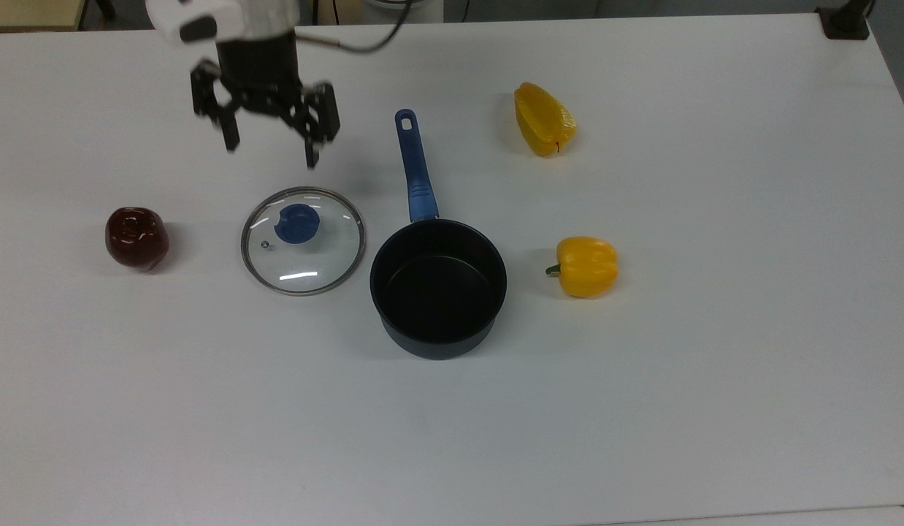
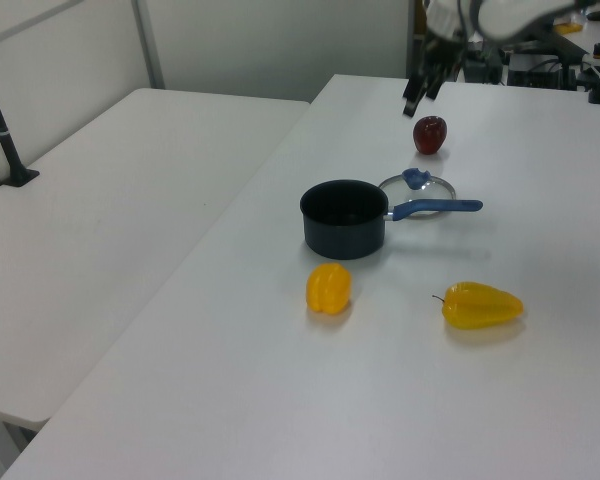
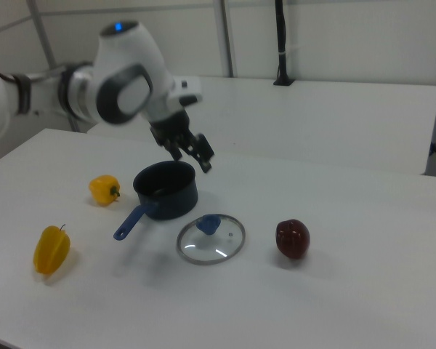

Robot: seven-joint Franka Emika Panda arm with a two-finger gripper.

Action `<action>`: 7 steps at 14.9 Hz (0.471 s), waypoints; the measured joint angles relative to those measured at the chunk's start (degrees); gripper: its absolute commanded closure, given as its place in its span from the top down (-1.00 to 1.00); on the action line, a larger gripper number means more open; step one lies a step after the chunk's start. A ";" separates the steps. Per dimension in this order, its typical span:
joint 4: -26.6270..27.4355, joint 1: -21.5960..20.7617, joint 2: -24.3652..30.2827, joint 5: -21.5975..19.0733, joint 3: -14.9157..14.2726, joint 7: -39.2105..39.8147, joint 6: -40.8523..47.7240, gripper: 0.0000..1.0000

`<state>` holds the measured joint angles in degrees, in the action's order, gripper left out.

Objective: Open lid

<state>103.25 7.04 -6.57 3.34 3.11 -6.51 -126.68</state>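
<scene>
Top view, left to right: red apple (image 1: 136,238), then lid (image 1: 303,239) flat on the table (image 1: 642,409), knob (image 1: 298,222) up, steam hole on the top view's left of the knob. Lid sits just beside the pan (image 1: 438,288), rims near but apart. Pan is open and empty; handle (image 1: 415,168) points to the top view's upper edge. Further right, two yellow peppers: one (image 1: 585,265) near the pan, one (image 1: 543,119) well apart, further up.

Gripper (image 1: 271,152) hangs above the lid in the frame, jaws spread wide, holding nothing.

Left view adds height: gripper (image 2: 421,93) is well above the table, clear of the lid (image 2: 419,183); red apple (image 2: 430,134) sits behind the lid, and the pan (image 2: 345,217) hides part of the lid's rim.

Right view shows the arm body and the gripper (image 3: 194,156) in the air over the pan (image 3: 166,190), fingers apart. Lid (image 3: 211,239) lies in front of the pan, between the handle (image 3: 132,221) and the red apple (image 3: 293,238).
</scene>
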 measured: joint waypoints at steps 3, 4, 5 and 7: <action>-7.95 -2.41 1.37 0.00 0.09 0.04 16.79 1.00; -9.32 -3.60 1.66 0.00 0.09 0.04 20.14 1.00; -10.12 -4.79 2.03 0.00 0.09 0.04 22.71 1.00; -10.65 -6.80 3.05 0.00 0.08 0.03 27.43 1.00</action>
<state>92.60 0.25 -3.53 3.34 3.19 -6.47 -99.25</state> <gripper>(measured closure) 0.000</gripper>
